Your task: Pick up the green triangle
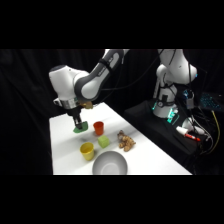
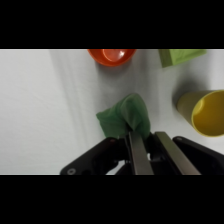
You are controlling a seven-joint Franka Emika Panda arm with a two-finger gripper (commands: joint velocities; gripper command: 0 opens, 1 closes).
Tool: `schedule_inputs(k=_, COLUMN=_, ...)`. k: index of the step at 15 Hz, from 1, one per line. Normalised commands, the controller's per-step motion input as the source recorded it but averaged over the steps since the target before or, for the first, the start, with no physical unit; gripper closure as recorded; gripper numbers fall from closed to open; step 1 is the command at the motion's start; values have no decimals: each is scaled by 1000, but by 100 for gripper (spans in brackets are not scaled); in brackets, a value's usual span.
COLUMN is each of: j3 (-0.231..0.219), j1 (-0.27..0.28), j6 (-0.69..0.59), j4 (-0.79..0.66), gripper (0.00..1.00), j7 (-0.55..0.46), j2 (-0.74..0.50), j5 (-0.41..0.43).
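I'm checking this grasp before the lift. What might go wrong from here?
The claw meets the green triangle only at its near edge, so the wedge might pivot or slip out on lifting. The orange cup and yellow cup stand close by, so a dropped or swinging triangle could knock them.

The arm reaches in from the upper right, elbow bent; the gripper (image 1: 77,123) points straight down, fingers (image 2: 136,152) nearly closed.
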Motion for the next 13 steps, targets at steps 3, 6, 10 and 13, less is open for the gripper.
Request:
schedule_inputs(k=3, j3=50, j1=-19, j6=-382, j4=-24, gripper=96, j7=-145, j2=-379, j5=96)
schedule_inputs(k=6, j3=46, j1=10, j6=-278, j4=-75, gripper=96, j7=-102, j2=-400, j5=99)
schedule_inputs(k=10, j3=-4, j1=56, j6=-127, j4=-70, gripper=96, j7=13, j2=-283, j5=-1)
schedule_inputs(k=13, j3=-5, j1=38, j6=-107, j4=-88, gripper=96, j7=17, j2=-189, j5=-6)
